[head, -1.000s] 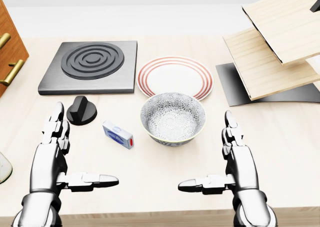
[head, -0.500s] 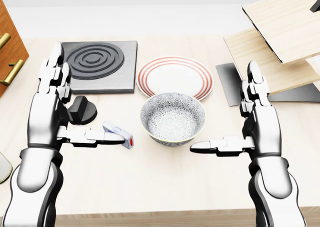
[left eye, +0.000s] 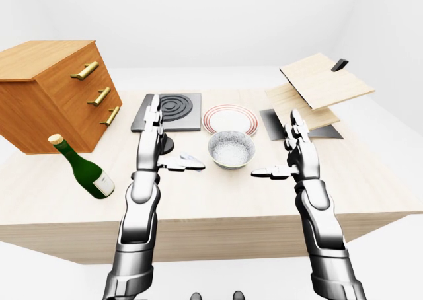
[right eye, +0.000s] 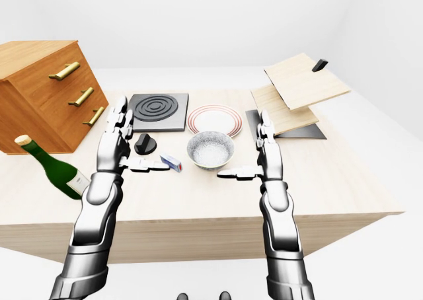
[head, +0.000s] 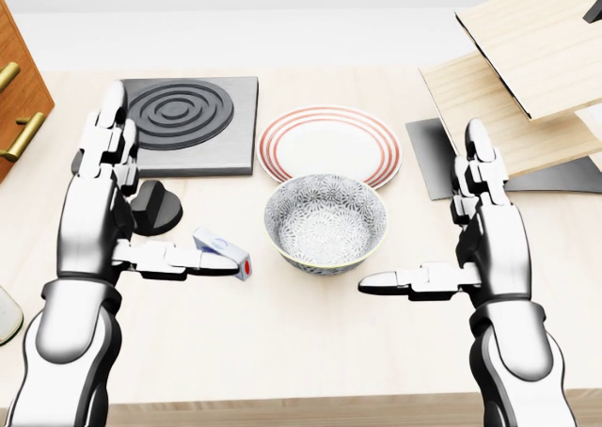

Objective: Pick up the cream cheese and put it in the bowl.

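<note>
The cream cheese [head: 229,252] is a small blue and white box with a red end, lying flat on the wooden table to the left of the bowl. The patterned grey bowl [head: 325,222] stands empty at the table's middle. My left hand [head: 173,181] is open, fingers pointing up the view; its thumb [head: 188,258] reaches right and covers the box's left end. My right hand [head: 419,204] is open and empty to the right of the bowl, its thumb pointing towards the bowl.
A black stove plate [head: 179,121] and its knob [head: 155,209] lie above the left hand. A red-rimmed plate [head: 329,143] sits above the bowl. Wooden boards [head: 508,98] stand at right. A drawer cabinet [left eye: 53,88] and a green bottle [left eye: 82,169] are at left.
Both hands have risen from the table's near edge and moved up the view. The left thumb now overlaps the cream cheese. The box and the bowl have not moved.
</note>
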